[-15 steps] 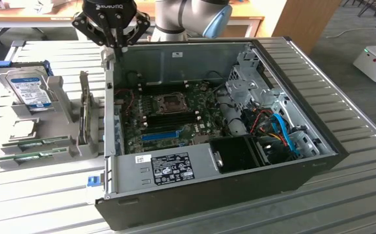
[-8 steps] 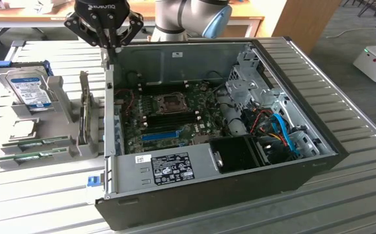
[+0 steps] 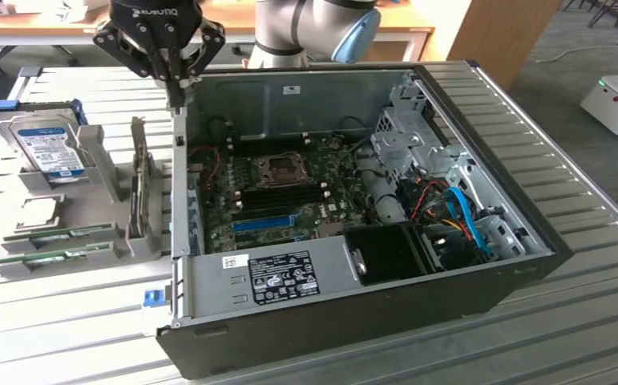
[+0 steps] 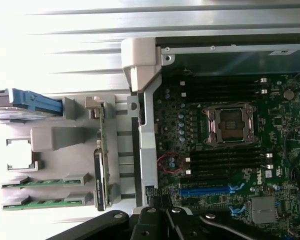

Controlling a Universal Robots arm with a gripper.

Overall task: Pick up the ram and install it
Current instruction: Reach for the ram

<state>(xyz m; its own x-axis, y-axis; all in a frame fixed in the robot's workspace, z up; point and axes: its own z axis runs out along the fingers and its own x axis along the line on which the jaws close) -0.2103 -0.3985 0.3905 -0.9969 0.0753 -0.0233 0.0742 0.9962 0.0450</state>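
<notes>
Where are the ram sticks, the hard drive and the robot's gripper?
ram sticks (image 4: 46, 182): wrist view, green edge of one of the two.
hard drive (image 3: 52, 151): exterior view, its blue label.
gripper (image 3: 177, 95): exterior view, its shut fingertips.

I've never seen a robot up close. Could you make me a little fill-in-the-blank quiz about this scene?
1. The robot's fingers are ___, not open.
2. ___ green memory sticks lie in the grey holder.
3. The hard drive carries a ___ label.
Missing words: shut; two; blue.
</notes>
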